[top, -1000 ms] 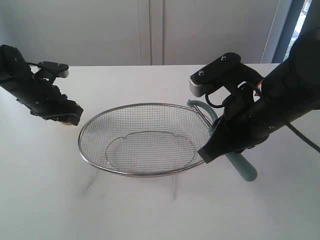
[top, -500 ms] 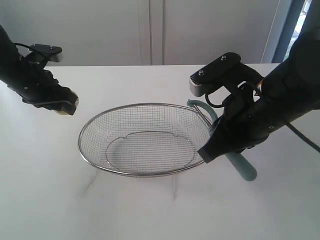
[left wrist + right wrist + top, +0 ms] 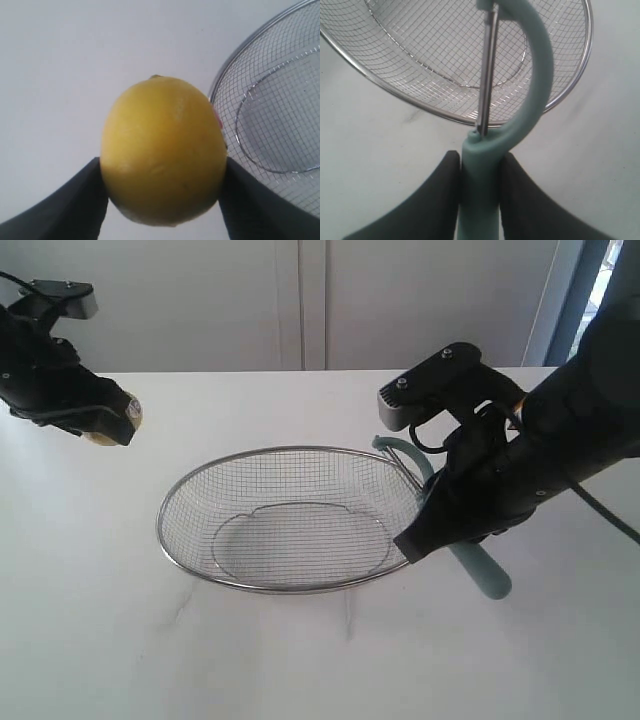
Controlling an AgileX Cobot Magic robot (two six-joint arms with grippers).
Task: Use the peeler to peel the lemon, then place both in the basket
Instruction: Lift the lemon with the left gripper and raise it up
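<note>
The yellow lemon point(image 3: 164, 152) is clamped between the two dark fingers of my left gripper point(image 3: 164, 172), held in the air to the left of the basket point(image 3: 175, 495). In the exterior view only a sliver of the lemon point(image 3: 132, 412) peeks out from my left gripper point(image 3: 118, 420). My right gripper point(image 3: 480, 160) is shut on the pale teal peeler point(image 3: 481, 195), gripping its handle. The peeler's curved head and metal blade point(image 3: 487, 70) hang over the basket's right rim point(image 3: 570, 95). The peeler handle point(image 3: 480, 570) sticks out below my right gripper point(image 3: 440, 520) in the exterior view.
The silver wire-mesh basket sits mid-table on a white tabletop point(image 3: 300, 660) with nothing inside it. A pale wall and a blue-framed window edge point(image 3: 575, 300) lie behind the table. My right arm's bulky black body fills the right side.
My left gripper has risen and moved back-left with the lemon, away from the basket. The right gripper and peeler have stayed in place.
</note>
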